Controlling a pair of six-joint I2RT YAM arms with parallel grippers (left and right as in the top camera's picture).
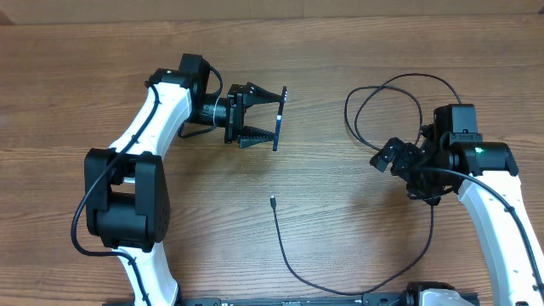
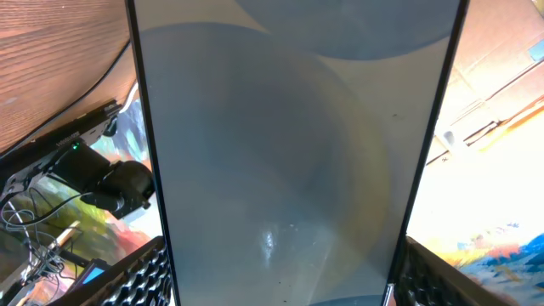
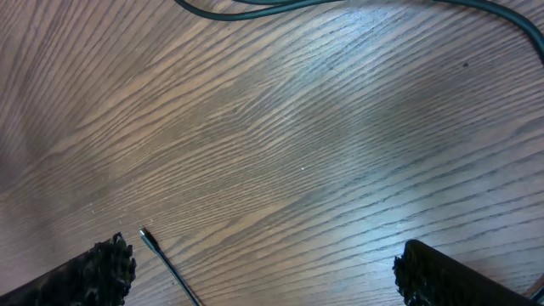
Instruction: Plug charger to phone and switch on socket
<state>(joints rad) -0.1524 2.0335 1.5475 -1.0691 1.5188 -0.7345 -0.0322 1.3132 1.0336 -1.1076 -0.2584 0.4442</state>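
My left gripper (image 1: 272, 118) is shut on the phone (image 1: 281, 104), holding it on edge above the table. In the left wrist view the phone's pale screen (image 2: 289, 136) fills the space between the fingers (image 2: 285, 276). The charger's metal-tipped connector (image 1: 272, 201) lies loose on the table, and its black cable (image 1: 293, 268) (image 1: 387, 89) runs toward the front edge and loops behind the right arm. My right gripper (image 1: 388, 158) is open and empty, to the right of the connector. In the right wrist view the connector (image 3: 146, 237) lies just inside the left finger of the open jaws (image 3: 272, 276). The socket is out of view.
The wooden table (image 1: 340, 204) stretches between the two arms. A loop of black cable (image 3: 255, 8) crosses the top of the right wrist view. The table's far edge runs along the top of the overhead view.
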